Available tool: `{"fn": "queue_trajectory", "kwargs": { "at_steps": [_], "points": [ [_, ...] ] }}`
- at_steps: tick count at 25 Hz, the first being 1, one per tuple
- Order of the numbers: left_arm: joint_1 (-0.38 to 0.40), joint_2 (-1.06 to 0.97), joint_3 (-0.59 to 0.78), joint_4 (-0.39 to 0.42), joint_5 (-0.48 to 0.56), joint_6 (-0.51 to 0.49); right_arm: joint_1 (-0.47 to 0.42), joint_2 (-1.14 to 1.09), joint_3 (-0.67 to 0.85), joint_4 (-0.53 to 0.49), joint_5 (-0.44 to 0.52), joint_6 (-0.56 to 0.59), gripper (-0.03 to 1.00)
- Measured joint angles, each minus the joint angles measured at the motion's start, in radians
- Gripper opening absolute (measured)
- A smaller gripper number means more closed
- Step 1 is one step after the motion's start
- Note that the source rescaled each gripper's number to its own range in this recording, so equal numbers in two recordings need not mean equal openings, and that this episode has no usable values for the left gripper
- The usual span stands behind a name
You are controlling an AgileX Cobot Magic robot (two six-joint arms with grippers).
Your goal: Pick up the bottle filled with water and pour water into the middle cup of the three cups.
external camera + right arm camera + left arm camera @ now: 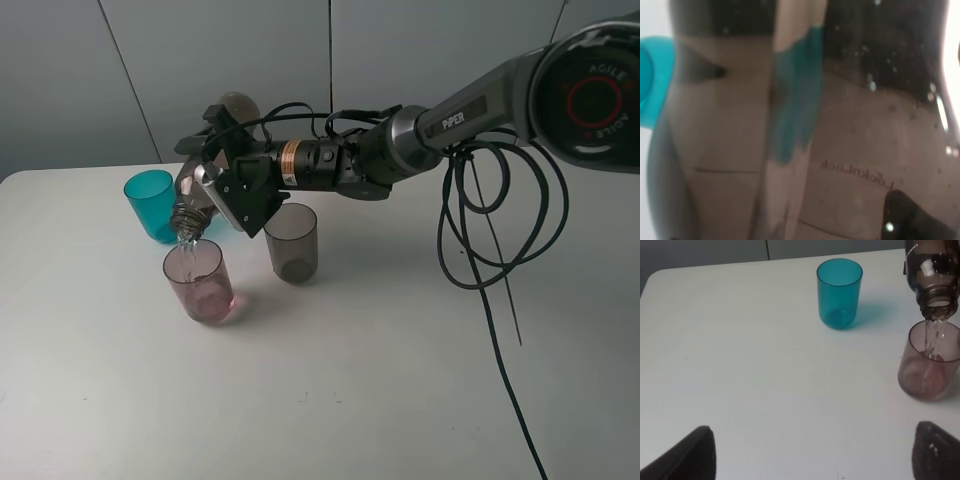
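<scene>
My right gripper (228, 182) reaches across the middle and is shut on the smoky brown bottle (192, 188). The bottle is tipped neck-down over the pink middle cup (198, 283). A thin stream of water (188, 244) falls from its mouth into the cup. The left wrist view shows the bottle neck (935, 295), the stream (935, 337) and the pink cup (929, 362) holding some water. The bottle (840, 150) fills the right wrist view. My left gripper (812, 455) is open and empty, high over the table, apart from the cups.
The teal cup (151, 205) stands behind and left of the pink one, and also shows in the left wrist view (839, 292). The smoky grey cup (292, 242) stands to its right. Black cables (490, 230) hang from the right arm over the white table (400, 380).
</scene>
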Motion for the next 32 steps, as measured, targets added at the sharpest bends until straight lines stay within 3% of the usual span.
{"fn": "queue_trajectory", "kwargs": {
  "at_steps": [16,32],
  "points": [
    [0.000,0.000,0.000,0.000,0.000,0.000,0.000,0.000,0.000,0.015,-0.002,-0.124,0.00],
    [0.000,0.000,0.000,0.000,0.000,0.000,0.000,0.000,0.000,-0.010,-0.009,-0.168,0.00]
  ]
}}
